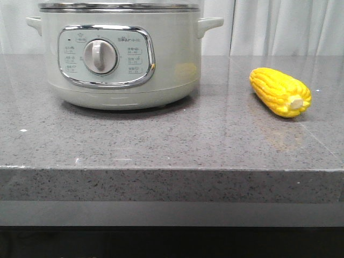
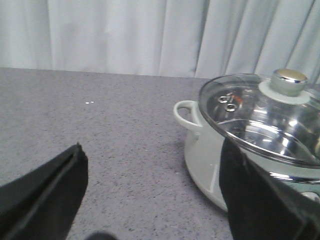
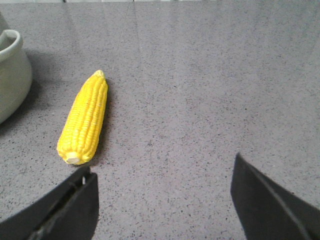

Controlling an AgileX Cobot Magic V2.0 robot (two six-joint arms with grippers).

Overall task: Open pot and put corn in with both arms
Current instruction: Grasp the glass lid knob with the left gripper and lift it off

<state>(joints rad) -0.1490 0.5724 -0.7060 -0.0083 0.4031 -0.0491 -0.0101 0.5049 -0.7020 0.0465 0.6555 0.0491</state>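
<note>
The pale grey-green pot (image 1: 121, 56) stands at the back left of the grey stone table, its dial facing me, and no gripper shows in the front view. Its steel-rimmed glass lid (image 2: 265, 117) with a round knob (image 2: 288, 82) sits closed on it. The yellow corn (image 1: 279, 92) lies on the table to the pot's right, stub end toward me. My left gripper (image 2: 152, 192) is open and empty over the bare table beside the pot's side handle (image 2: 189, 114). My right gripper (image 3: 162, 200) is open and empty, with the corn (image 3: 85, 120) just beyond one finger.
The grey speckled countertop (image 1: 172, 140) ends at a front edge (image 1: 172, 169) close to the camera. White curtains (image 2: 125, 35) hang behind the table. The pot's wall (image 3: 11, 75) shows at the edge of the right wrist view.
</note>
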